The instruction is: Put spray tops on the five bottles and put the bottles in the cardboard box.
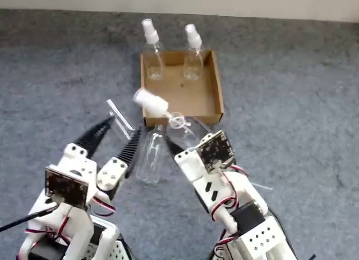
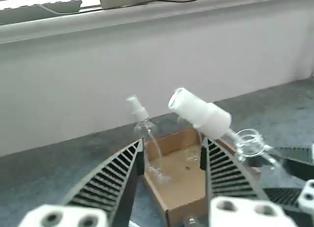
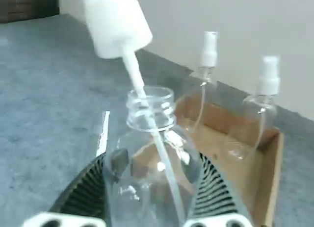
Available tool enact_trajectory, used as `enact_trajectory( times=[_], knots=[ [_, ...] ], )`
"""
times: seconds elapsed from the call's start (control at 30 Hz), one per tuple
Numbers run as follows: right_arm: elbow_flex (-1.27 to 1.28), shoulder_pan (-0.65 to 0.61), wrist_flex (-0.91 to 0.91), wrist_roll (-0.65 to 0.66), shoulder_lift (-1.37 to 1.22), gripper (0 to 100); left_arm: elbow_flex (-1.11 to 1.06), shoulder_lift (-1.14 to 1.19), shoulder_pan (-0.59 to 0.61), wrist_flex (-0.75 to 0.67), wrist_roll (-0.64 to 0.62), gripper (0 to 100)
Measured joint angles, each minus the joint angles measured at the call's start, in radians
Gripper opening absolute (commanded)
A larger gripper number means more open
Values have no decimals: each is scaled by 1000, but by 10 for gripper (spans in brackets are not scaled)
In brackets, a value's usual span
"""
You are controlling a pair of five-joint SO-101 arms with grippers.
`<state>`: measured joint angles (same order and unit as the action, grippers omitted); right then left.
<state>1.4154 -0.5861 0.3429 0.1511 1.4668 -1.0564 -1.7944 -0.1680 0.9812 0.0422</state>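
Gripper on the right arm [image 3: 153, 163] is pinching a clear bottle [image 3: 149, 188] by its body, holding it just on the near side of the cardboard box [image 1: 217, 86]. A white spray top [image 3: 115, 21] is leaning askew above the bottle's neck [image 3: 149, 107], its dip tube [image 3: 147, 124] running down inside and its collar not seated. The left gripper [image 1: 123, 127] is hanging partly open just to the left, touching neither. Seating the top well is probably calling for the left fingers to be closing on the white collar, squaring it over the neck, then pressing and twisting while the right grip is stopping the bottle from turning. An uncapped bottle [image 1: 151, 154] is lying on the grey carpet [image 1: 291, 159] between the arms. A capped bottle [image 1: 152, 58] and its capped neighbour [image 1: 193, 58] are standing at the box's far side.
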Motion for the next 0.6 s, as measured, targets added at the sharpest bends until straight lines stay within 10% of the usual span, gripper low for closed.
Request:
enact_trajectory(
  times=[0.6],
  knots=[
    [-91,-180,71,-51,-215,4,-308,3,364,-296,-186,168]
  ],
)
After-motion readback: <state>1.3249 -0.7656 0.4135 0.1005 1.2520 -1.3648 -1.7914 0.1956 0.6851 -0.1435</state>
